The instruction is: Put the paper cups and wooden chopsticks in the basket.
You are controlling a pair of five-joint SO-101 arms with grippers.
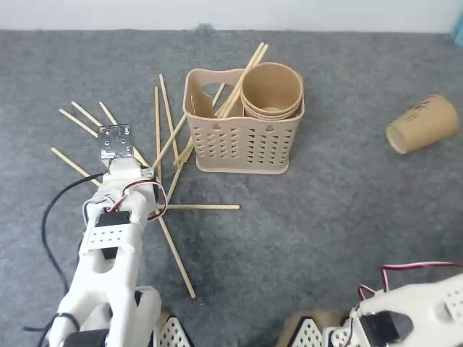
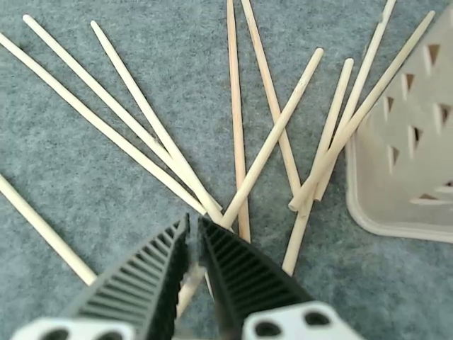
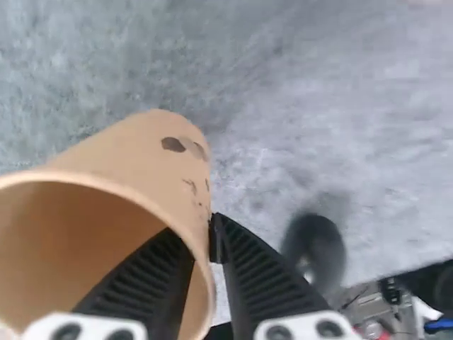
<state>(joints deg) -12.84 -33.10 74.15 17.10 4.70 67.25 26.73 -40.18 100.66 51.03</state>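
Note:
A beige slotted basket point(image 1: 246, 141) stands mid-table with stacked paper cups point(image 1: 272, 90) and a few chopsticks point(image 1: 242, 76) in it. Several loose wooden chopsticks point(image 1: 202, 207) fan over the grey carpet to its left. My left gripper point(image 2: 192, 223) is low over that fan point(image 1: 123, 155), jaws shut and empty beside the basket corner point(image 2: 403, 163). Another paper cup point(image 1: 423, 123) lies on its side at the far right. My right gripper point(image 3: 210, 219) is shut on the wall of a paper cup point(image 3: 92, 212), one finger inside it.
Grey carpet covers the whole table. My right arm point(image 1: 419, 311) sits at the near right corner, well away from the basket. Open carpet lies between the basket and the fallen cup.

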